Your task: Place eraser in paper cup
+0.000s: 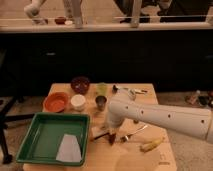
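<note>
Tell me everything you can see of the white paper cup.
The paper cup is short, plain white and cylindrical, wide mouth open upward, seemingly paper. It stands upright on the wooden table between the orange bowl and the dark metal cup, just behind the green tray; whether it touches them I cannot tell. Its inside looks white, nothing visible in it. The tool, shut, is low over the table by the tray's right edge, apart from the cup.

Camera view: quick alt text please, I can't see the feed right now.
The gripper, on a white arm extending from the right, is shut on the eraser low at the table, just right of the green tray. The paper cup stands behind the tray, between an orange bowl and a metal cup.
</note>
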Controlling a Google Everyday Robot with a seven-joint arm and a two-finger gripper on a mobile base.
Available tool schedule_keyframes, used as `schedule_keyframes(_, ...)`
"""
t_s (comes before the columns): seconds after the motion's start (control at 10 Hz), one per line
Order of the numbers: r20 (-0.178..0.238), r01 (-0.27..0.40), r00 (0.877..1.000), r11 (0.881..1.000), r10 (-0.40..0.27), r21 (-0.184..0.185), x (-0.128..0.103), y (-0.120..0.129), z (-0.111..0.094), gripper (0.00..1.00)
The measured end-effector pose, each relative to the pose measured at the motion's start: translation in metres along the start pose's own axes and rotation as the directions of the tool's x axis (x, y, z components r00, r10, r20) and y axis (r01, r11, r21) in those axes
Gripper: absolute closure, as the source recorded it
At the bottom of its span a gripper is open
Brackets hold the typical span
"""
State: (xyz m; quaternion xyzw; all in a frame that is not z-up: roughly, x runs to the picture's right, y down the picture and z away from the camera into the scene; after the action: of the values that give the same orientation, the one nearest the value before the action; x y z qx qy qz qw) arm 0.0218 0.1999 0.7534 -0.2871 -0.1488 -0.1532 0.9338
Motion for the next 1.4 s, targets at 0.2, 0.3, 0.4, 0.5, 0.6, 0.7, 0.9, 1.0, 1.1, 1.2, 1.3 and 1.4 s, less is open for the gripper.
schedule_keyframes(0.2,0.000,-0.001,1.000,1.000,0.001,0.000,0.000,0.000,0.000,1.00)
schedule_keyframes(0.3,-0.001,-0.004,1.000,1.000,0.004,0.000,0.002,0.001,0.000,1.00)
schedule_keyframes(0.4,-0.001,-0.004,1.000,1.000,0.004,0.000,0.001,0.001,0.000,1.00)
schedule_keyframes(0.5,0.001,-0.003,1.000,1.000,0.003,0.001,0.000,0.001,0.000,1.00)
schedule_keyframes(0.6,0.004,-0.005,1.000,1.000,0.005,0.003,0.000,0.002,0.000,1.00)
schedule_keyframes(0.7,0.014,-0.010,1.000,1.000,0.010,0.014,-0.004,0.003,0.000,1.00)
schedule_keyframes(0.9,0.019,-0.007,1.000,1.000,0.007,0.027,-0.009,-0.001,-0.004,1.00)
schedule_keyframes(1.0,0.022,0.000,1.000,0.999,-0.001,0.037,-0.014,-0.009,-0.007,1.00)
schedule_keyframes(1.1,0.021,0.002,1.000,0.999,-0.003,0.044,-0.015,-0.013,-0.009,1.00)
schedule_keyframes(1.2,0.020,0.002,1.000,0.999,-0.003,0.050,-0.016,-0.019,-0.011,1.00)
schedule_keyframes(1.3,0.019,0.009,1.000,0.999,-0.010,0.053,-0.020,-0.027,-0.013,1.00)
schedule_keyframes(1.4,0.013,0.019,1.000,0.998,-0.020,0.057,-0.024,-0.038,-0.014,1.00)
